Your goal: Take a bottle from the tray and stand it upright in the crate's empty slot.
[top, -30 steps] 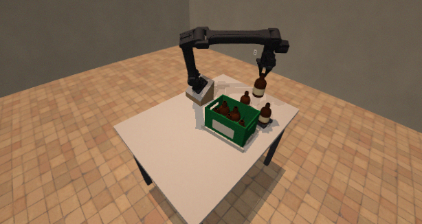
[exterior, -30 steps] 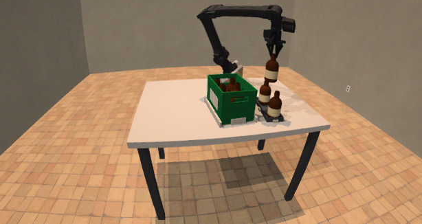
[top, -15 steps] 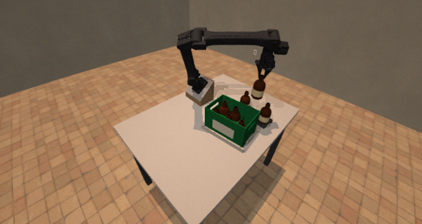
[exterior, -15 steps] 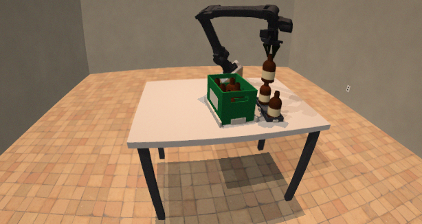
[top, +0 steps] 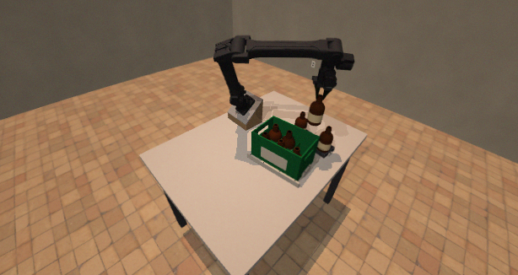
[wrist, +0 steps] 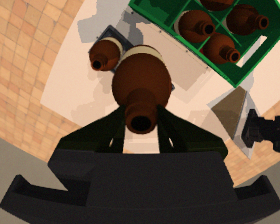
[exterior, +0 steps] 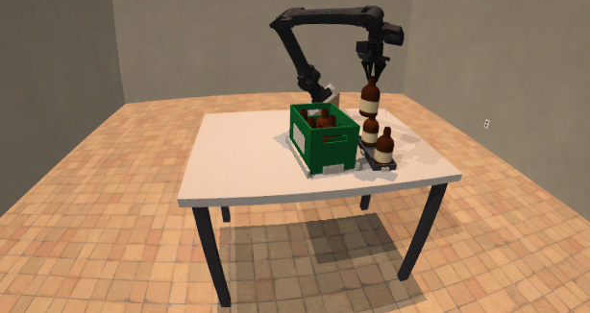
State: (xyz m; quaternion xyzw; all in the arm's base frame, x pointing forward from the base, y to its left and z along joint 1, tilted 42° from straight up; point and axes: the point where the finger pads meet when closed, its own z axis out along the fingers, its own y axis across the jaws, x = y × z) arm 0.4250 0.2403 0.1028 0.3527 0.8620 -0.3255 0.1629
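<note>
The black arm [top: 291, 49] [exterior: 331, 16] arches high toward the right; its wrist [top: 326, 73] [exterior: 375, 40] hangs down; the gripper [top: 321, 94] [exterior: 372, 79] [wrist: 141, 110] points downward, fingers closed on a bottle's neck.

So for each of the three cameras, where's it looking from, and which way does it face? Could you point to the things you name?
Top: high above one side of the table [top: 202, 169], looking down across it; the whole arm [top: 291, 49] shows.
Exterior: lower, off another side, looking slightly down across the table [exterior: 240, 173]; the whole arm [exterior: 331, 15] shows.
Wrist: on the gripper [wrist: 141, 110], looking down past its fingers at the held bottle [wrist: 141, 80]; gripper body and part of the arm's base end show.
Top and exterior share the crate [top: 274, 158] [exterior: 331, 149], seen from outside.
</note>
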